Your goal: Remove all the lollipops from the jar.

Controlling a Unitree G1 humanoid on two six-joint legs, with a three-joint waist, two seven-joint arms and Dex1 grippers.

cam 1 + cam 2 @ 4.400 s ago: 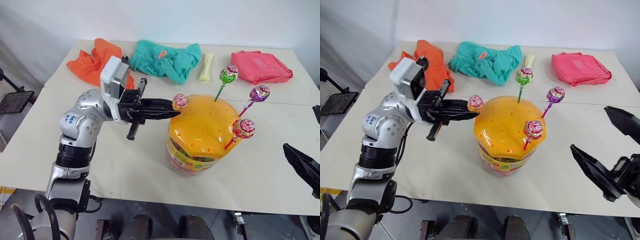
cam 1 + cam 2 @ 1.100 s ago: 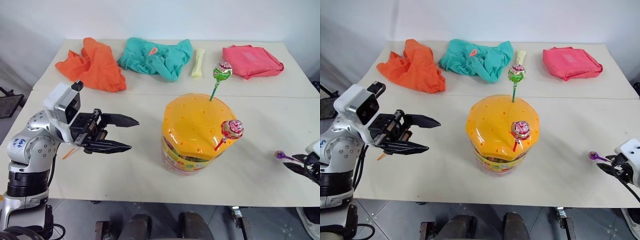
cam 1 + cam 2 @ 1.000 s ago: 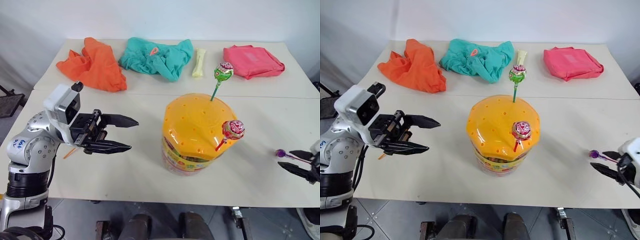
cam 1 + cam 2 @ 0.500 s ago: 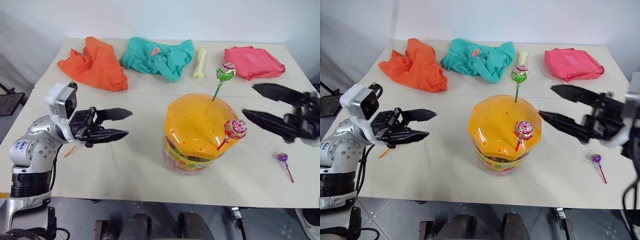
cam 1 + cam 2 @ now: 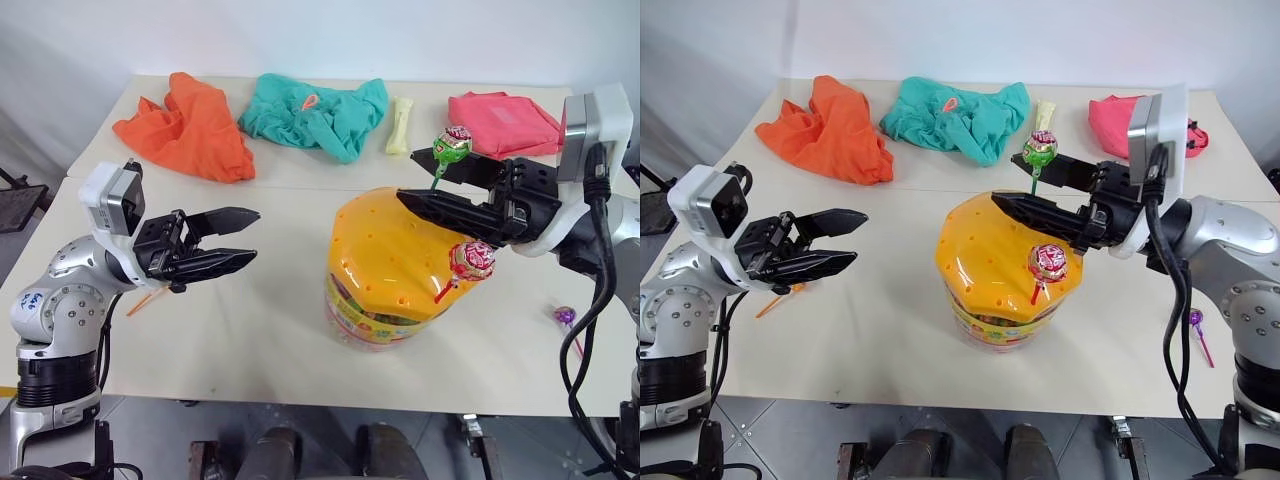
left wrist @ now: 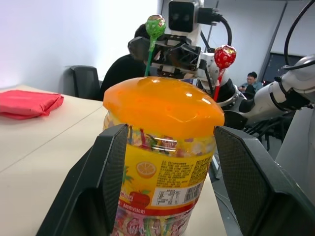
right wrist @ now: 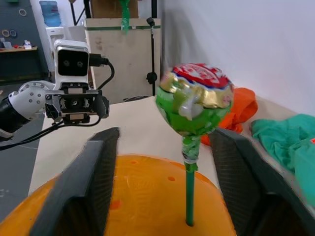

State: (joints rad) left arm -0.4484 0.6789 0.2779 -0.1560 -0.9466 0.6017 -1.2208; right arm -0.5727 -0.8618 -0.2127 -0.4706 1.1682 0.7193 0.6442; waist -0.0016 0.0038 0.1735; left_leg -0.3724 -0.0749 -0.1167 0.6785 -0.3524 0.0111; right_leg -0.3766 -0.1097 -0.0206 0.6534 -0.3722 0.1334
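Two lollipops stand in the orange lid of the jar [image 5: 390,270], which sits on the counter [image 5: 260,330]: a green lollipop [image 5: 452,146] at the back and a pink-red lollipop [image 5: 470,260] on the right side. A purple lollipop [image 5: 566,316] lies on the counter to the jar's right. The right hand [image 5: 425,180] is spread, its fingers either side of the green lollipop's stick without touching it. The left hand [image 5: 245,238] hovers spread and empty, well left of the jar.

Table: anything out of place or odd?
Nothing spilled or damaged. A purple lollipop lies flat on the table to the right of the jar, and an orange stick lies under the left gripper. Two lollipops stand upright in the lid.
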